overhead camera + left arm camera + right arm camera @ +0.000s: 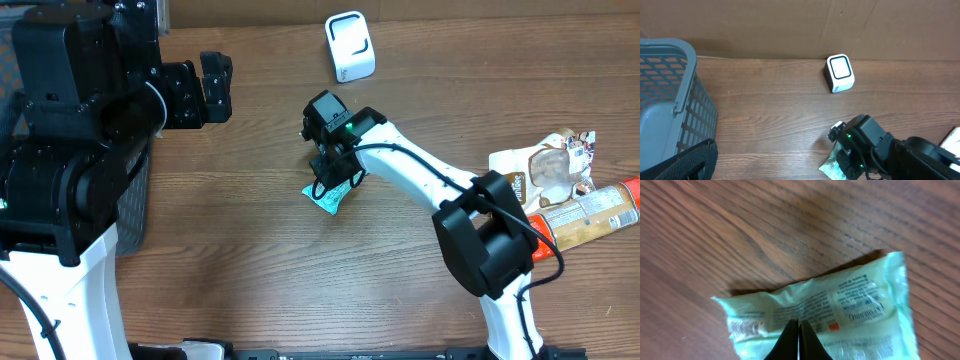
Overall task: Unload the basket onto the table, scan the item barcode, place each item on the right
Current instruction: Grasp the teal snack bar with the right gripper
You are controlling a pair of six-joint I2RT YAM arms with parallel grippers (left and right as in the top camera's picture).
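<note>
**At mid-tabletop: right claw shut and empty above the green packet, scanner not yet reached**

Near the middle of the tabletop (250,260) the packet (329,194) lay flat on the wood, printed side up. The right claw (335,180) was just above it, fingertips (799,339) clenched together on nothing. The film creased toward the tips, but this read as an empty close rather than a pinch on the packet. Pinching the edge would probably leave the printed face free to show. A small barcode-like patch sat at the packet's left end in the right wrist view, too blurred to confirm.

The scanner (350,45) stood at the far edge, well apart from the packet, its window facing up and toward the arms. The packet would likely need lifting and tilting toward it.

The left claw (213,88) hung released and empty over the left side, near the grey basket (670,100), likely parked clear. More groceries (560,190) waited at the right edge.

Judged stage: grasp, lift and scan not yet done. A thin film pinch could slip.
</note>
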